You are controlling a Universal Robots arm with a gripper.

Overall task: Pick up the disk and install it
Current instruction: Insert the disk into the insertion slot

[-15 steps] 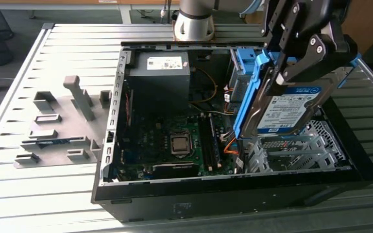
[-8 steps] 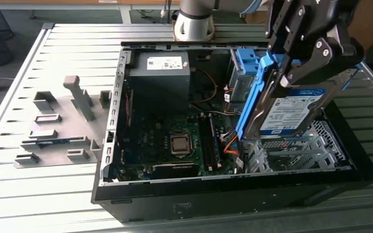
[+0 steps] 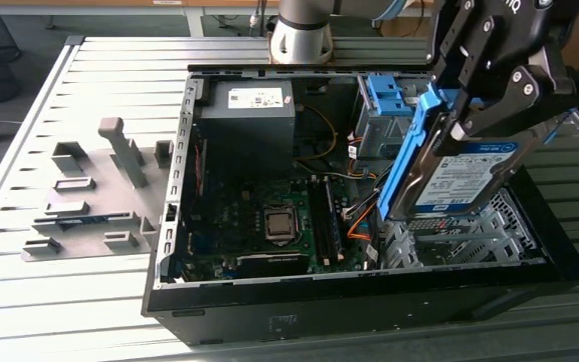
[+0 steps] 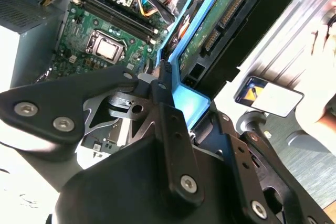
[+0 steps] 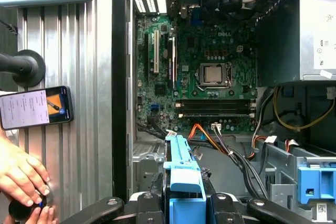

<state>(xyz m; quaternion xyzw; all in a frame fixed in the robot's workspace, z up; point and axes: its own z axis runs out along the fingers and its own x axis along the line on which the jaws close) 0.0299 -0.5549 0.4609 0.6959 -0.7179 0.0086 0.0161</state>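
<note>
The disk (image 3: 452, 179), silver with a blue-and-white label and blue side rails, hangs tilted on edge above the metal drive cage (image 3: 461, 237) at the exterior view's right of the open computer case (image 3: 370, 302). My gripper (image 3: 482, 124) is shut on its upper end. In the second wrist view the black fingers (image 4: 160, 85) clamp the blue rail (image 4: 190, 100), and the disk's green circuit-board side (image 4: 210, 30) faces the camera. In the first wrist view the blue rail (image 5: 181, 174) sticks out from between the fingers over the case interior.
Inside the case are the motherboard (image 3: 269, 219), the dark power supply (image 3: 249, 113), loose cables (image 3: 355, 219) and a fixed blue bracket (image 3: 388, 94). Grey fixtures (image 3: 88, 204) sit on the slatted table. A phone (image 5: 34, 107) and a person's hand (image 5: 21, 177) lie beside the case.
</note>
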